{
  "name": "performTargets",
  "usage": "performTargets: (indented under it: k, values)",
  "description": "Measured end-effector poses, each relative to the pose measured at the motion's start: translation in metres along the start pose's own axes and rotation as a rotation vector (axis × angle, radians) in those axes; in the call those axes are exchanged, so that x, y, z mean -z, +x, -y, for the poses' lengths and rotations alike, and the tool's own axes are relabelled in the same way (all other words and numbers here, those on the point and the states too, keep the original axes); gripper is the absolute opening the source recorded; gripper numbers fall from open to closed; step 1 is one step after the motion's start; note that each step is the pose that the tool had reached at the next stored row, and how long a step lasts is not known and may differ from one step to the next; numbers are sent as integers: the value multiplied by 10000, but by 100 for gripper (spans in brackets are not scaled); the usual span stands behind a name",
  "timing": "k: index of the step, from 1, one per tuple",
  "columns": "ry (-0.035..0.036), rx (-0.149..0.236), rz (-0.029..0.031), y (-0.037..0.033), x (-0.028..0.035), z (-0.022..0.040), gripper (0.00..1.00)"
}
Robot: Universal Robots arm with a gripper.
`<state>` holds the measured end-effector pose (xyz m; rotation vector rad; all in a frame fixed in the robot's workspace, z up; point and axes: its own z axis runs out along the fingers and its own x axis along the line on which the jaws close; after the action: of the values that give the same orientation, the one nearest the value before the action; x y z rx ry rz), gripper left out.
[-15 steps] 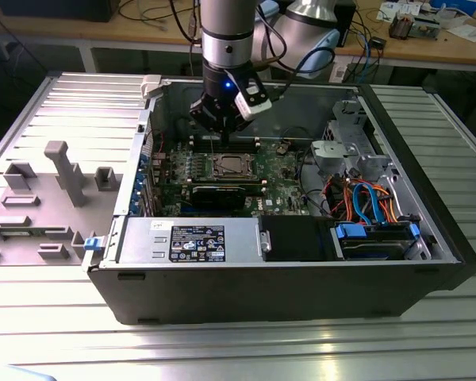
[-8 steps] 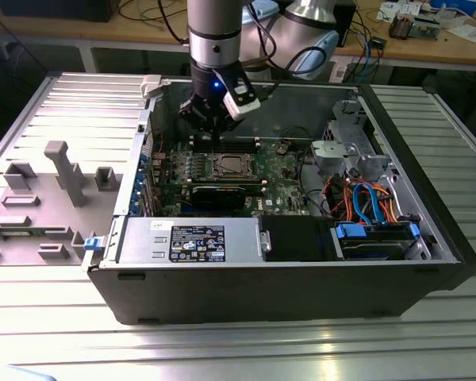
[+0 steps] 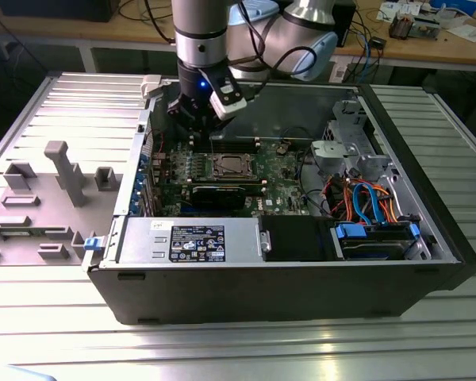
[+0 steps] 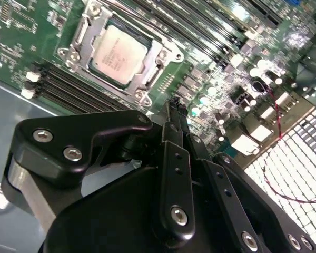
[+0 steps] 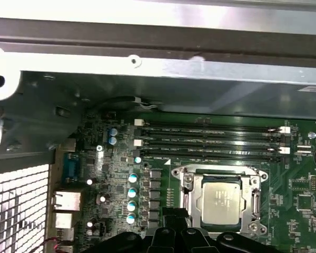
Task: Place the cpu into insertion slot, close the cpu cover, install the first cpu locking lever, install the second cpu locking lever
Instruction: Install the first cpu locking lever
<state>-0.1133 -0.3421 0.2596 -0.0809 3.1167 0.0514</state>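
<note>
The cpu [image 5: 221, 199] lies flat and square in the insertion slot [image 5: 221, 172] on the green board [image 5: 297, 203]. The cpu cover [image 5: 188, 196] is down around it and bears on its edges, judged closed. Whether the levers are latched cannot be told. The gripper [image 4: 174, 104] hangs just beside the socket, fingers together and empty. The memory slots [image 5: 210, 139] and the case wall [image 5: 147, 68] crowd one side, and a row of capacitors [image 5: 132, 197] crowds another.

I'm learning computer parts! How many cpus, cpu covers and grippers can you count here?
cpu: 1
cover: 1
gripper: 1
Total: 3
</note>
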Motion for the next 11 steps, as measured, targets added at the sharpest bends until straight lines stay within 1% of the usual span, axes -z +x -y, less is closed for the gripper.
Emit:
performTargets:
  k: [1,3,7,11]
  values:
    - [1,0,-1,11,0,-16,11]
    - [0,1,0,13,-2,-68,11]
    - [0,0,0,16,-4,-133,11]
    - [0,2,-1,16,-7,-181,11]
